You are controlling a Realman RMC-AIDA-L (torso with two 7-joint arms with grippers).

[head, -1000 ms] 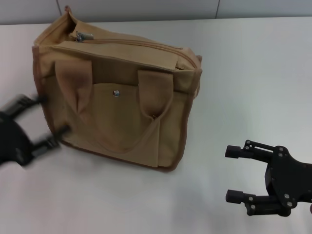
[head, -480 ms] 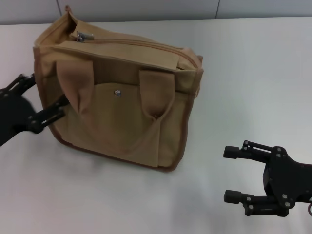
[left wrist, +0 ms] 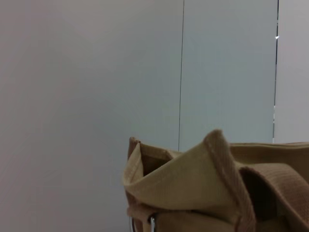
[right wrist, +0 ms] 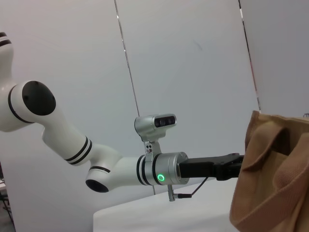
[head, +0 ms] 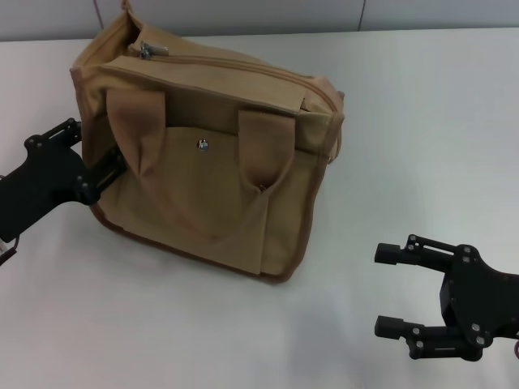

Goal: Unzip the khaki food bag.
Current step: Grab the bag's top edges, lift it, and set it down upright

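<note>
The khaki food bag (head: 219,162) stands on the white table (head: 422,121), front pocket and silver snap (head: 202,144) facing me. Its top zipper is closed, with the metal pull (head: 147,50) at the far left end. My left gripper (head: 97,144) is open and presses against the bag's left side, one finger at the side panel beside the left handle. The left wrist view shows only the bag's top corner (left wrist: 193,193). My right gripper (head: 381,290) is open and empty, low over the table to the front right, well apart from the bag. The right wrist view shows the bag's side (right wrist: 275,179) and the left gripper (right wrist: 227,169) at it.
A grey wall (head: 243,16) runs along the table's far edge, just behind the bag. Bare white tabletop lies right of the bag and in front of it.
My left gripper has moved down and right, into the bag's left side. The bag has shifted right and away from me. The right gripper has stayed in place.
</note>
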